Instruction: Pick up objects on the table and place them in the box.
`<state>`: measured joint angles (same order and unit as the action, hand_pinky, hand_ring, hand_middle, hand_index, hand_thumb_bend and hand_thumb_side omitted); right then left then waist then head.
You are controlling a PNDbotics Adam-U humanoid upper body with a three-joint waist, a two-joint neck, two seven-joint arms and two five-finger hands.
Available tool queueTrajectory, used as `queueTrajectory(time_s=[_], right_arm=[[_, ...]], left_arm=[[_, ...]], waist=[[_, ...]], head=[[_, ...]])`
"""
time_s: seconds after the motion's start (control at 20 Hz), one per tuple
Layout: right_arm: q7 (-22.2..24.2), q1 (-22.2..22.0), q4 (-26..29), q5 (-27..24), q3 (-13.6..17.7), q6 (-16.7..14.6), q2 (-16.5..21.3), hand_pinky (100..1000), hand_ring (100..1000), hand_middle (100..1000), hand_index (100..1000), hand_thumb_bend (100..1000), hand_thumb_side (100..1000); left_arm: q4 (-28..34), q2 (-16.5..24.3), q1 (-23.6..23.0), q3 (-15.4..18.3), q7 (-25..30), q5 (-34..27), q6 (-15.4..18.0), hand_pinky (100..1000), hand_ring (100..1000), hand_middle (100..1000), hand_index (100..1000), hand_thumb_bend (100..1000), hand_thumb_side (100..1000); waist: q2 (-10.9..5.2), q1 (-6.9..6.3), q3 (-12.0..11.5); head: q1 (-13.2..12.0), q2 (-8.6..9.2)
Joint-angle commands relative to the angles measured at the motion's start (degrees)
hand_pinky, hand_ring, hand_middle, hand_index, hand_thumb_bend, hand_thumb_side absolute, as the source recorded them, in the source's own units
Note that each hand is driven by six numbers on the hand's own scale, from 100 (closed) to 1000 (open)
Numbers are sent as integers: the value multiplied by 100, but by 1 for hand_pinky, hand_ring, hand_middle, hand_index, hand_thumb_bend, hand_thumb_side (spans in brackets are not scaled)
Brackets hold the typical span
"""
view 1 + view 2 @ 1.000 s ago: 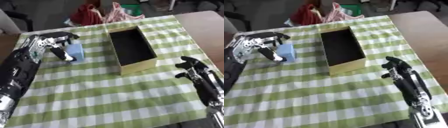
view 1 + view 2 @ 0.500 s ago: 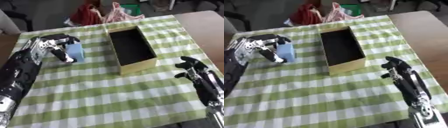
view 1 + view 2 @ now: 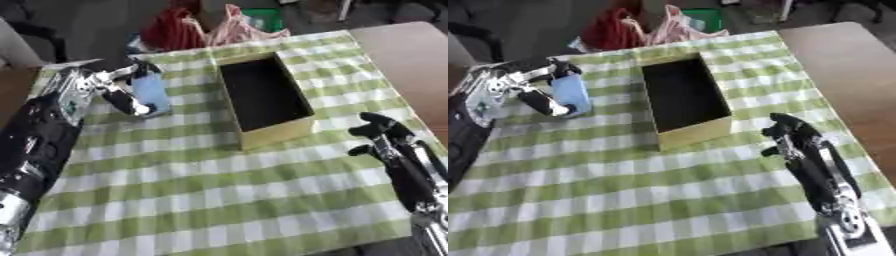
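A light blue block-shaped object (image 3: 151, 92) is tipped up on the green checked cloth (image 3: 219, 185), left of the box. My left hand (image 3: 103, 86) is curled round it, fingers over its top and the thumb low at its front. The open tan box (image 3: 261, 99) with a dark inside lies in the middle of the table, long side running away from me; nothing shows inside it. My right hand (image 3: 381, 134) hovers near the right edge, right of the box's near end, fingers relaxed and holding nothing.
Red and pink bags (image 3: 203, 29) and a green item (image 3: 264, 17) sit beyond the table's far edge. A bare brown tabletop (image 3: 409, 55) lies to the right of the cloth.
The left hand has risen slightly and the blue object has tipped up. The right hand has stayed in place.
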<state>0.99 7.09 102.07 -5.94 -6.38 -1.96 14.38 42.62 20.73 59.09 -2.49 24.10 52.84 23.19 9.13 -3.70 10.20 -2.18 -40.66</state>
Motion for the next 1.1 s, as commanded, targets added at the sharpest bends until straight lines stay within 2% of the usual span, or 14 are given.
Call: queueTrajectory(time_s=[0.05,0.35,0.65,1.1], right_arm=[[24,55,65,-24,18,-8,54,569,787,600,827,100,574],[66,71,56,-39,-17,-3,46,569,787,600,827,100,574],[117,105,42,-59,-61,4,35,569,787,600,827,100,575],[185,178,38,-93,-115,14,10,569,787,599,827,100,576]], left_arm=[[410,185,209,-119,72,-311,127,644,645,364,915,301,209],[1021,9,323,-478,271,-871,326,646,643,366,913,285,198],[1338,-297,365,-821,396,-1180,435,646,646,365,911,282,195],[1483,-757,244,-1236,370,-1068,801,654,655,365,897,299,208]], waist=[[-113,39,-7],[-127,57,22],[-130,48,68],[-109,46,159]], head=[[11,47],[-6,57],[-31,64],[-54,114]])
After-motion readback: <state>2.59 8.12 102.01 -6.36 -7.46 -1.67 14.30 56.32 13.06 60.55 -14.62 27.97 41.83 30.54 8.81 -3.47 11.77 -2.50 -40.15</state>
